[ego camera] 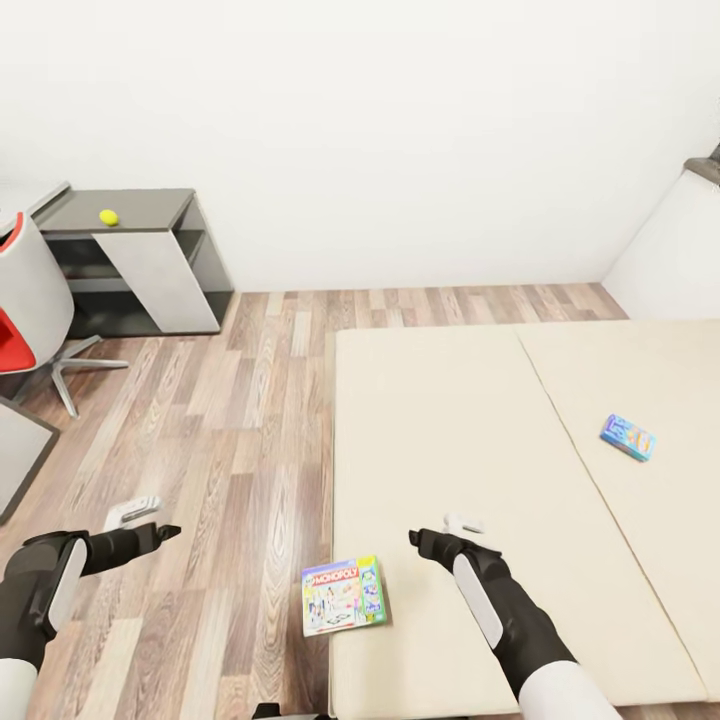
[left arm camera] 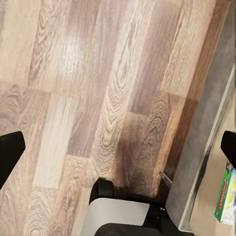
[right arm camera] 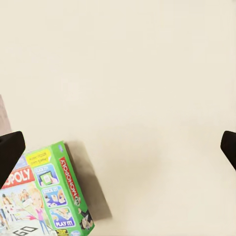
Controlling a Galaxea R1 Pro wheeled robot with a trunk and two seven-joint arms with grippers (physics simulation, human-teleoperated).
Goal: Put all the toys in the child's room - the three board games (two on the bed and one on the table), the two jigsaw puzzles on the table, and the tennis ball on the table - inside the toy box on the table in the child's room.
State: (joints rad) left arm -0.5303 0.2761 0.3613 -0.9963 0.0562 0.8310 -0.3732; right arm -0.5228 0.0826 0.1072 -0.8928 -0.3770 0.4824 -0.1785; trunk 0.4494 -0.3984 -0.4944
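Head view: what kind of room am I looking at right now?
Most likely a child's bedroom. A low bed with a plain beige mattress carries two board games, a green-edged Monopoly box and a small blue box. A desk end unit bearing a tennis ball stands on the wood-plank floor.

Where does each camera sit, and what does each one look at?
Head view: high on the robot, looking down at the bed, floor and both arms.
Left wrist view: on the left arm, facing the wood floor; dark fingertips at the edges.
Right wrist view: on the right arm, facing the mattress; fingertips show.
All three share the green game box.
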